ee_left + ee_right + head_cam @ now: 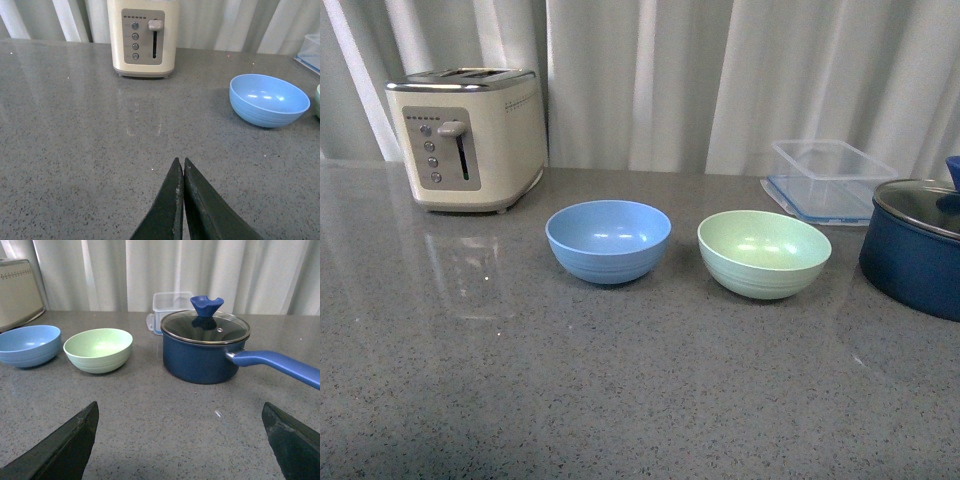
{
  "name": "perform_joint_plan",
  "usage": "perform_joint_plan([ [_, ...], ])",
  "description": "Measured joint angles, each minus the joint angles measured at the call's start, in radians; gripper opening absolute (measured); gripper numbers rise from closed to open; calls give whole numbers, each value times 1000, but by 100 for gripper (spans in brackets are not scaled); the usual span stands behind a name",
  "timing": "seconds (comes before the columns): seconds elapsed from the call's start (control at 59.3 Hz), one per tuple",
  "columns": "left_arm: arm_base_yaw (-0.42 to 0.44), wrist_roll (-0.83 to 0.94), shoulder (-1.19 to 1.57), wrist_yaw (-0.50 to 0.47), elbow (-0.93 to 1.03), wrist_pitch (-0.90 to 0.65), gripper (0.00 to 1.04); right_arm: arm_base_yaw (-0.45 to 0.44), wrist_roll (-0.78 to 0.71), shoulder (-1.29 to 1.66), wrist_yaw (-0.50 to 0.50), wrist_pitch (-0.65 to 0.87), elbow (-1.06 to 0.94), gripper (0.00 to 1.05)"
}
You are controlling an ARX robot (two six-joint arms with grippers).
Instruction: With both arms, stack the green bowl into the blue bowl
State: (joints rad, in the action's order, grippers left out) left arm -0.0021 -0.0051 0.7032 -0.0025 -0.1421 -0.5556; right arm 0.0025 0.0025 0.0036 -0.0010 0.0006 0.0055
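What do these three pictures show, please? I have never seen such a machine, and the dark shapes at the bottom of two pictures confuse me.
A two-armed robot faces a grey counter. One picture comes from a camera on its body; no arm shows there. The other two come from its wrists: the dark shapes are its jaws, the left jaws closed together, the right jaws wide apart, holding nothing. On the counter stand a toaster, a blue bowl, a green bowl beside it, a clear container and a lidded navy pot.
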Motion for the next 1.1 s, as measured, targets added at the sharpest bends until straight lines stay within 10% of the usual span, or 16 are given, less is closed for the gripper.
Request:
perform_joint_plan([
  [1.097, 0, 0, -446, 1, 121, 294, 4, 0, 0, 0, 0, 0, 0, 95],
])
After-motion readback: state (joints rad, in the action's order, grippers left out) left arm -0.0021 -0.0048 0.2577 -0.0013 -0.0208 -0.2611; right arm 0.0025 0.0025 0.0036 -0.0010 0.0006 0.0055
